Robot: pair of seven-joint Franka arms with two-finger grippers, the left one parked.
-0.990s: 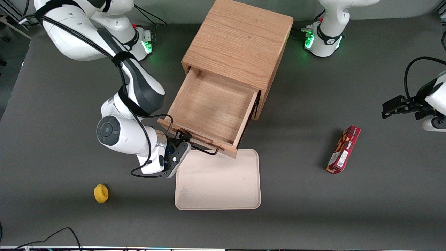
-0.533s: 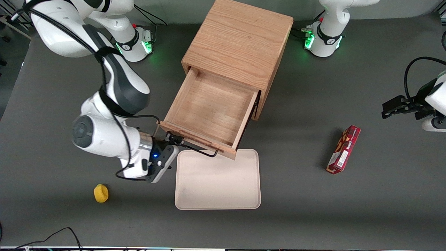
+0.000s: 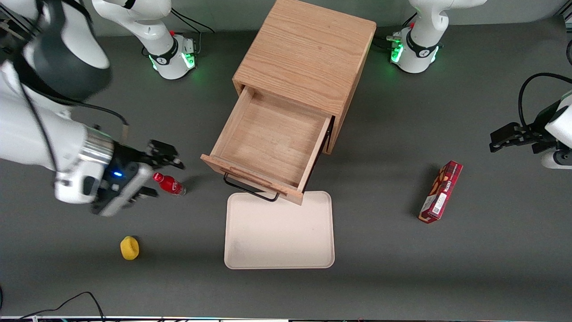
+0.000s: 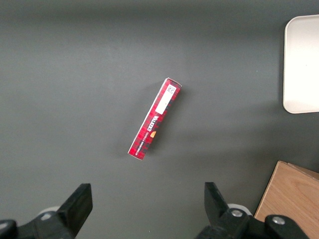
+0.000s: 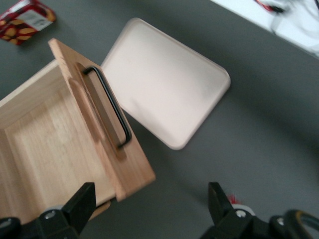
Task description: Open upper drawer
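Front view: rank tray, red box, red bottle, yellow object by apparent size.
1. tray
2. red box
3. red bottle and yellow object: too alike to rank.
The gripper, open, hangs above the bottle.

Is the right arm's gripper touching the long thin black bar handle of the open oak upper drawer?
Apart. In the front view, bare grey table separates the open gripper, above the small red bottle, from the handle of the upper drawer.

The right arm reaches in high from its own end of the table, wrist pointing steeply down, its gripper (image 3: 157, 172) hanging above the tabletop with both fingers (image 5: 79, 204) spread wide, holding nothing
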